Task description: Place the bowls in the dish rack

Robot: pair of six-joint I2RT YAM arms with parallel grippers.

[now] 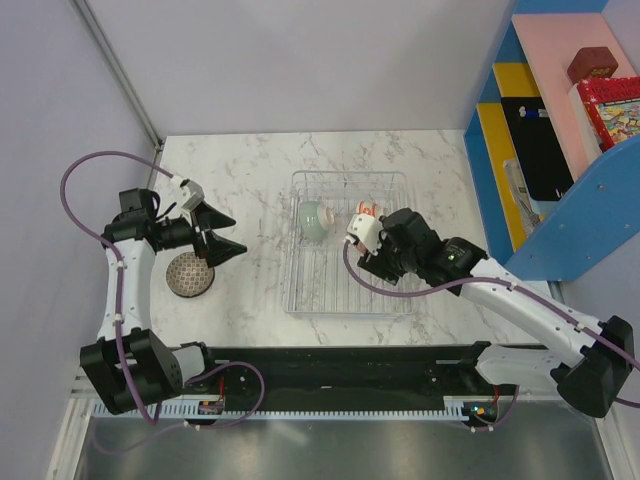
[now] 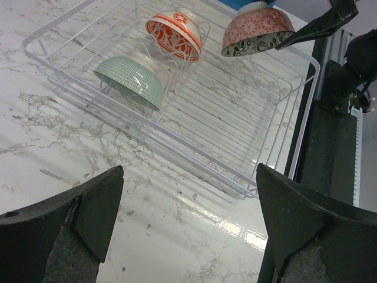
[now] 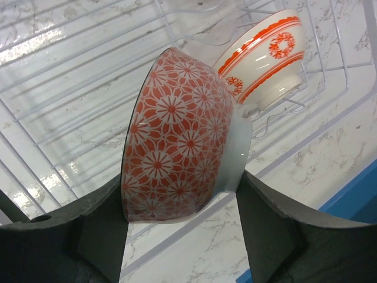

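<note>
The speckled bowl [image 1: 190, 273] is sitting left of the wire rack [image 1: 347, 290], seen from above, nearest the left gripper [image 1: 237, 235]. Left wrist: those jaws are gaping wide; a green bowl [image 2: 131, 79] and an orange bowl [image 2: 175, 34] are leaning in the rack. Right wrist: the right gripper [image 3: 179, 188] is pinching a shiny flowery bowl [image 3: 177, 135].

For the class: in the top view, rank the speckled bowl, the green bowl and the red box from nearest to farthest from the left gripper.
1. Speckled bowl: right beside the left gripper, on the side of the arm bases.
2. Green bowl: in the rack, to the gripper's right.
3. Red box: far right, on the shelf.
</note>
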